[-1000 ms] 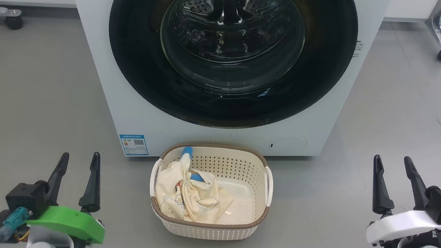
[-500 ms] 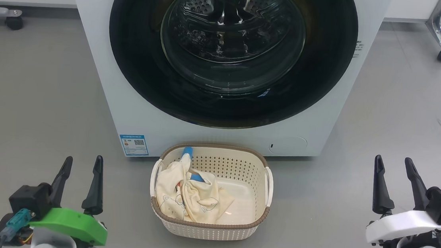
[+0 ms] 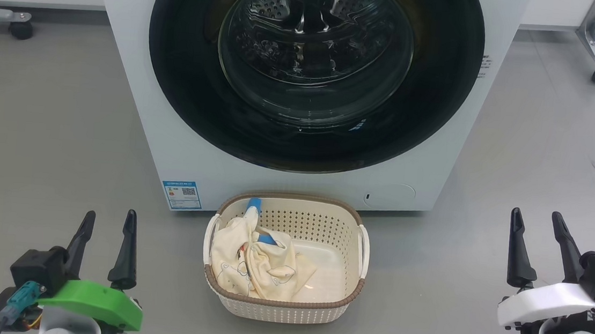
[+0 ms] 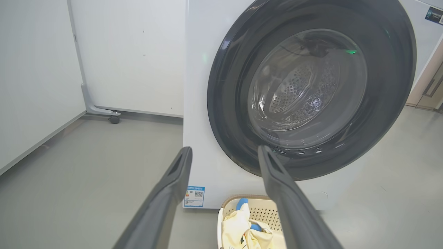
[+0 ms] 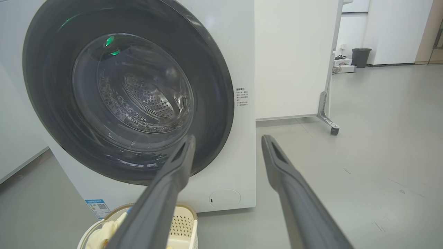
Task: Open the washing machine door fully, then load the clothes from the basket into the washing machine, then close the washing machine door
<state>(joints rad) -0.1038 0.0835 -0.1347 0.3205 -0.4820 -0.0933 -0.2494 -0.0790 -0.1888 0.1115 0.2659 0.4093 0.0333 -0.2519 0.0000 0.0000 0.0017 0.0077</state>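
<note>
1. Nothing was done yet: the large round washing machine door [image 3: 308,135] with its glossy black ring sat shut on the boxy white washing machine [image 3: 211,173], top centre.
2. The cream-yellow printed clothes [image 3: 251,262] lay in the small cream perforated basket [image 3: 295,197], lower centre.
3. The left gripper [image 3: 110,214], lower left, and the right gripper [image 3: 536,213], lower right, hung with jaws open and empty.
4. The basket stood just below the door, and might crowd its swing; black caster wheels [image 3: 20,30] stood well aside.
</note>
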